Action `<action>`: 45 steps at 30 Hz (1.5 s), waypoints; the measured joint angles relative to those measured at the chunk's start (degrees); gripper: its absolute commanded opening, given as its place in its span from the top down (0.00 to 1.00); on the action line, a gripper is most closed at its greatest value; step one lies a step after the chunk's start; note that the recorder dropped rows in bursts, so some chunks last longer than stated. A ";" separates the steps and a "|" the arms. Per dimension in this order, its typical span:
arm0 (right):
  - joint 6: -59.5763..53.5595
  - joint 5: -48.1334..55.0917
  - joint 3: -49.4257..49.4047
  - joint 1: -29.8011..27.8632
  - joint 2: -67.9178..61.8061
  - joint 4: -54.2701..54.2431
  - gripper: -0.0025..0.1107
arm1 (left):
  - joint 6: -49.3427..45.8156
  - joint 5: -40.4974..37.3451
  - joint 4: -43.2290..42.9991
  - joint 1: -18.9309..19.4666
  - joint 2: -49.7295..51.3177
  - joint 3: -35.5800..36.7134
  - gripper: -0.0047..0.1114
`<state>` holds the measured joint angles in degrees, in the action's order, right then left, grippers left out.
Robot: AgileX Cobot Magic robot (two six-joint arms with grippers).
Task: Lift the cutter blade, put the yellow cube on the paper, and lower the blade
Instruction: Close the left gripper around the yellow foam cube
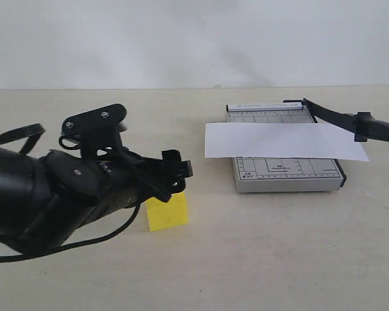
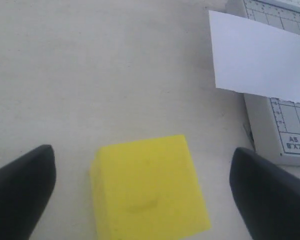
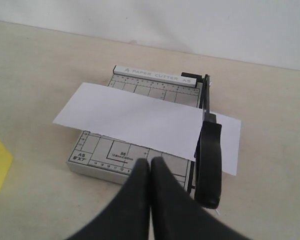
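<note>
**Two grippers: one spread wide, one closed**

The left gripper [image 1: 176, 170] is seen with its jaws spread wide on either side of the bright yellow foam cube [image 2: 147, 192], and nothing is gripped. The cube is set on the beige tabletop [image 1: 246, 259], apart from the small grey gridded cutter base [image 1: 288, 176], on its left-arm side. The plain white rectangular paper strip [image 1: 282, 140] is laid across that base, overhanging both sides. The long black cutter blade [image 3: 210, 160] is angled up from its hinge at a corner of the base. The right gripper [image 3: 150, 165] is pressed shut beside the blade's handle, with nothing between its jaws.
</note>
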<state>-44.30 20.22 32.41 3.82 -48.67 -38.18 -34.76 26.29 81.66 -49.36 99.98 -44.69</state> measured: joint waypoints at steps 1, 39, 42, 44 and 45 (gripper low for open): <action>0.00 0.30 0.00 0.00 0.00 0.00 0.98 | 0.00 0.00 -0.11 0.00 1.16 -1.00 0.20; -2.05 5.76 0.00 1.35 0.00 0.00 0.98 | -4.79 -0.81 0.80 0.00 13.32 -9.28 0.92; -2.05 5.76 0.00 1.35 0.00 0.00 0.98 | -6.38 -3.61 1.28 0.00 11.69 -9.28 0.92; -2.05 5.76 0.00 1.35 0.00 0.00 0.98 | -8.28 -4.93 1.49 0.00 9.38 -9.28 0.92; -2.05 5.76 0.00 1.35 0.00 0.00 0.98 | -9.30 -5.18 1.49 0.00 8.11 -9.28 0.92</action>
<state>-46.35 25.97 32.41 5.17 -48.67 -38.18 -44.05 21.11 83.15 -49.36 108.09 -53.97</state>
